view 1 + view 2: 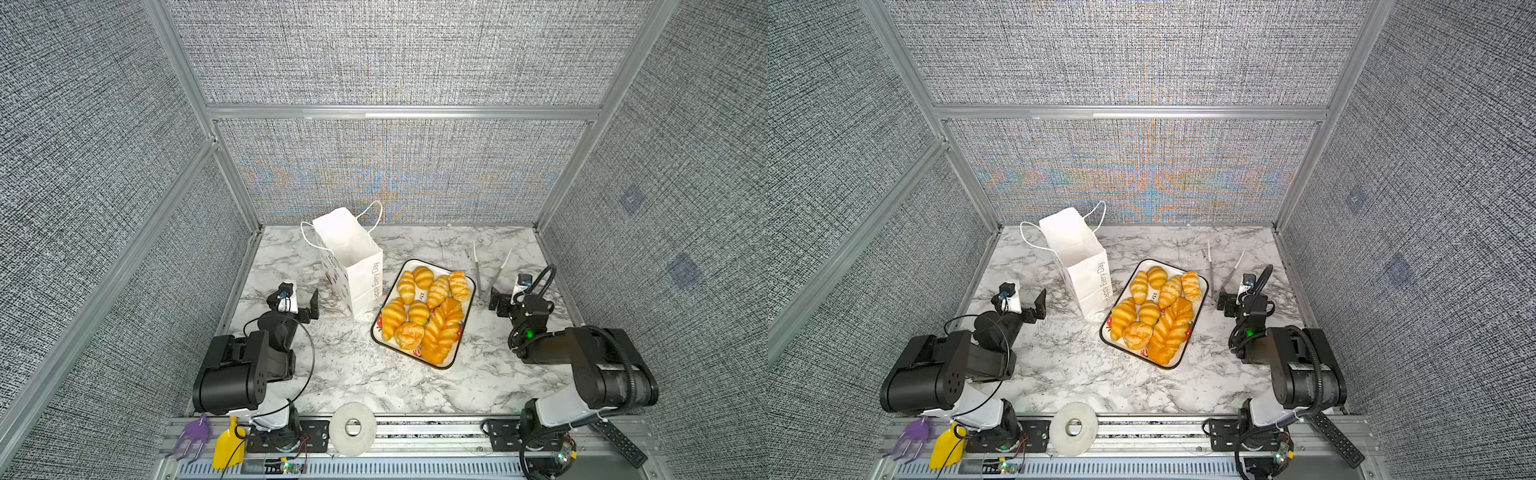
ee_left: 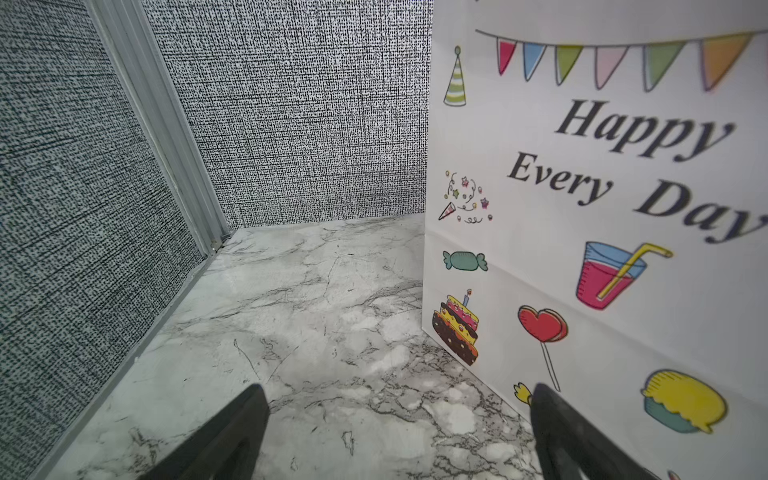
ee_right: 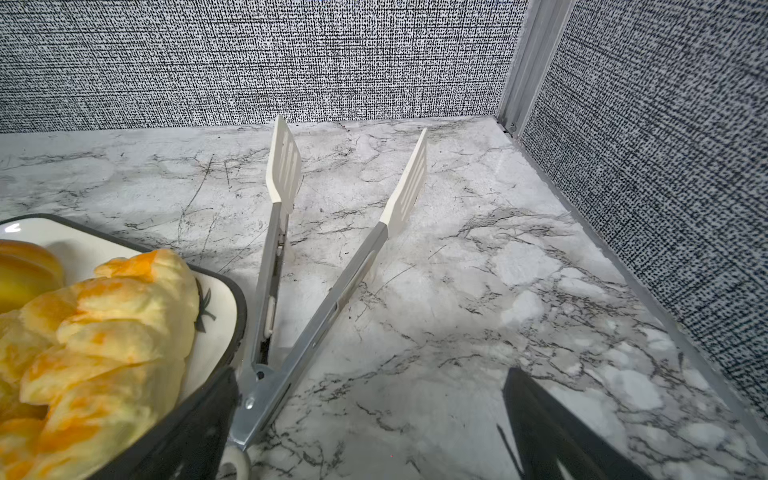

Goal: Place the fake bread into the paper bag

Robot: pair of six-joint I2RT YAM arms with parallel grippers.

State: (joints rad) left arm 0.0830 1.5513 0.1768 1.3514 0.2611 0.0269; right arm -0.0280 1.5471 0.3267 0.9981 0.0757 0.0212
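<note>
On the counter [image 1: 353, 374] we see the bread [image 1: 424, 316] piled in the tray [image 1: 440, 269] just inboard of the right gripper [image 1: 505, 297], our nearer one, jaws wide and empty like the left gripper [image 1: 301, 305], with the bag [image 1: 357, 266] upright between tray and left gripper.

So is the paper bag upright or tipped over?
Upright: the paper bag stands on its base, mouth open upward, beside the tray.

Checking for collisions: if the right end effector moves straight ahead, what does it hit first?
Probably the tongs: their hinge lies just ahead of the right end effector, near one finger. Depth is uncertain.
</note>
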